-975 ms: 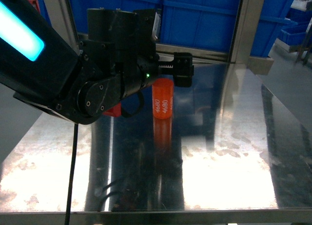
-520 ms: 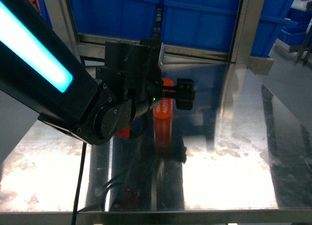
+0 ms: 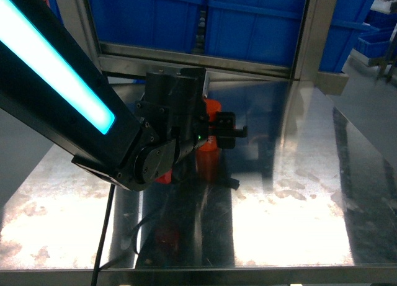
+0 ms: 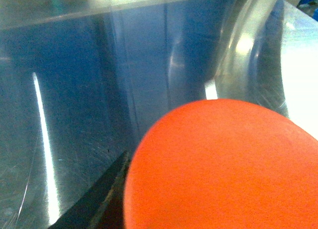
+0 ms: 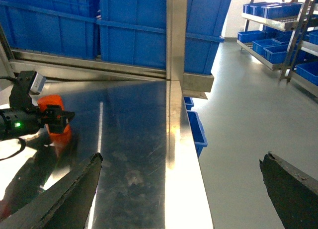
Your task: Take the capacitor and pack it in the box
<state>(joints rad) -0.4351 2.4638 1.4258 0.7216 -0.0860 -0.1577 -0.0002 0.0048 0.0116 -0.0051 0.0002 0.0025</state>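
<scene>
Over last sec left end effector (image 3: pixel 214 129) dropped onto upright orange capacitor (image 3: pixel 213 107) at counter's (image 3: pixel 291 193) 12 o'clock, fingers spread either side, grasp prob next; right end effector (image 5: pixel 181 189) spread, idle.

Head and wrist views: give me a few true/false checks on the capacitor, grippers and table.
1. The orange capacitor stands upright on the steel table. True.
2. The left gripper is at the capacitor. True.
3. The right gripper is shut on the capacitor. False: its fingers are spread wide with nothing between them, away from the capacitor.
4. The bins behind the table are green. False: the bins are blue.
5. The capacitor lies inside the pink box. False: no pink box is visible in any view.
</scene>
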